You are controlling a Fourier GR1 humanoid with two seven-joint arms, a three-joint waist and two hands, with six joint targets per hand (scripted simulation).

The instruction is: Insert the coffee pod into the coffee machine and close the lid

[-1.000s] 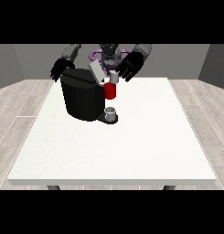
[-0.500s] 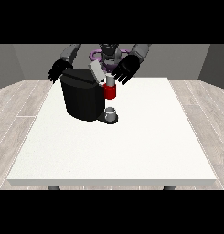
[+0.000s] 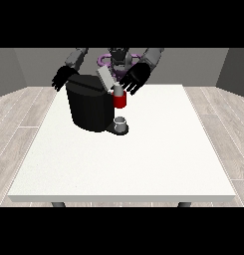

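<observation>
A bulky black coffee machine (image 3: 89,107) stands on the large white desk (image 3: 128,154) near its far edge, its grey lid (image 3: 105,78) tilted up. A small grey cup (image 3: 121,122) sits under its red front part (image 3: 120,100). The robot hand at the view's right (image 3: 134,79) hovers with fingers spread just beside the lid; the robot hand at the view's left (image 3: 62,78) hangs released behind the machine. The coffee pod can be made out at the top of the red part.

I have one view only, the front camera. It stands across the white table (image 3: 123,164) from the robot (image 3: 117,59), raised and tilted down, facing it from well back. The whole tabletop fits in frame, with the robot small at the top and floor at both sides
</observation>
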